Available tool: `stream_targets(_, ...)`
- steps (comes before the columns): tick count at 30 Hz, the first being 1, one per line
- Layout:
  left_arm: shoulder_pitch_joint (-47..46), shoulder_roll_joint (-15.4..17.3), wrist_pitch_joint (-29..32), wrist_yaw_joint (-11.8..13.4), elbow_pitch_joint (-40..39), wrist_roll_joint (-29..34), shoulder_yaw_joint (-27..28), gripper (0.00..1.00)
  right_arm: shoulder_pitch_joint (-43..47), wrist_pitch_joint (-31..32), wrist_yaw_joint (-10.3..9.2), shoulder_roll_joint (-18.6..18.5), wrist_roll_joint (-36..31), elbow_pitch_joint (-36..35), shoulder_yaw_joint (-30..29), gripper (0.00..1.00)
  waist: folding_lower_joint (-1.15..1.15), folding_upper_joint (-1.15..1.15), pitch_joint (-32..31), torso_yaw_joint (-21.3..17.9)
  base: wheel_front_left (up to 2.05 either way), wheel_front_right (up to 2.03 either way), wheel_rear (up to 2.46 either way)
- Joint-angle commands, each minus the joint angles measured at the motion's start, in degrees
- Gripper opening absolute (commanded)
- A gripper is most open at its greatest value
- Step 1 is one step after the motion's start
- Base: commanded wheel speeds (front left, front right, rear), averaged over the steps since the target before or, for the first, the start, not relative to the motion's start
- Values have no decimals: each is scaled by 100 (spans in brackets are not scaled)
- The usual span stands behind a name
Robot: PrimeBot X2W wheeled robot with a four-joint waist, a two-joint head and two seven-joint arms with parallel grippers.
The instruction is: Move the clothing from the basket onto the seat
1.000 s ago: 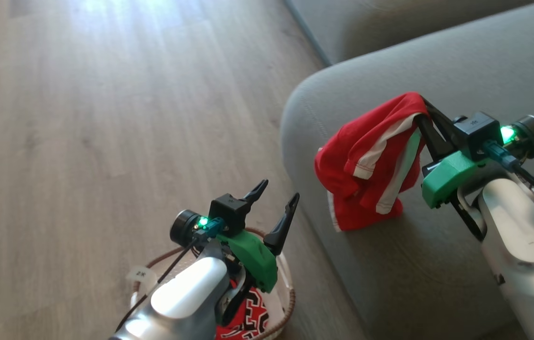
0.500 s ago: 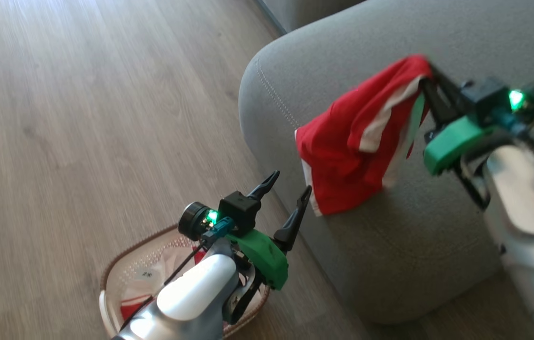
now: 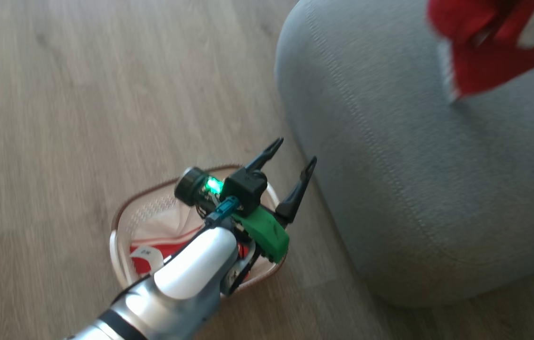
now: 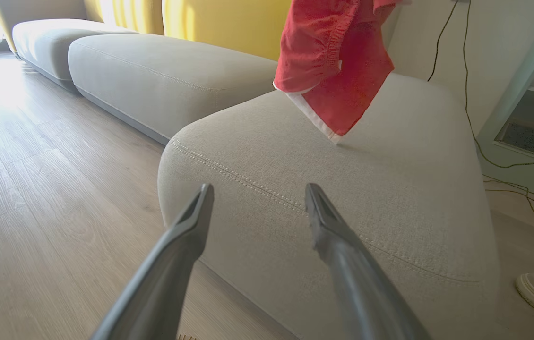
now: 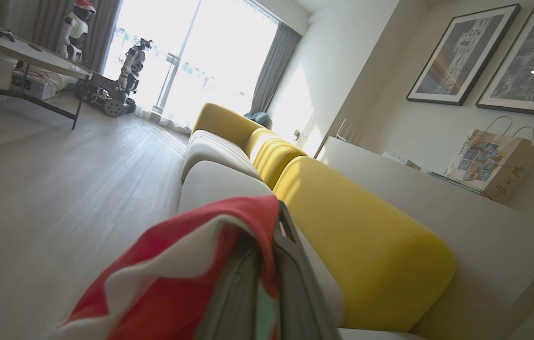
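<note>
Left gripper (image 3: 297,150), lower centre of the head view: fingers spread wide, nothing between them, poised over the basket (image 3: 149,212), where red-and-white cloth (image 3: 167,248) lies. Right gripper (image 5: 282,222): fingers pressed together, pinching the red shorts (image 3: 484,56). The shorts dangle at upper right above the seat (image 3: 413,189), lowest corner close to the cushion. Touching? Can't tell.

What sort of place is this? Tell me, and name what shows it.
Most likely a living room: a sofa with yellow backs, framed pictures, and a curtained window over a wooden floor. The other robots by the window hint at a test space.
</note>
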Motion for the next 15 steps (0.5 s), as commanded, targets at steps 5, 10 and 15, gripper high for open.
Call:
stream_targets(5, -467, 192, -54, 110, -455, 230, 121, 100, -709, 7, -2, -414, -322, 130, -591, 0, 0, 0, 769, 590, 0, 0, 0)
stream_targets(10, -635, 228, 4, 145, -759, 383, 9, 100, -685, -38, -2, -380, -677, 577, -1177, 0, 0, 0, 1131, 893, 0, 0, 0)
stream_targets(15, -710, 279, 91, 171, -932, 476, -91, 100, -356, -90, -2, -75, -1023, 1093, -1797, 0, 0, 0, 1386, 1098, 0, 0, 0)
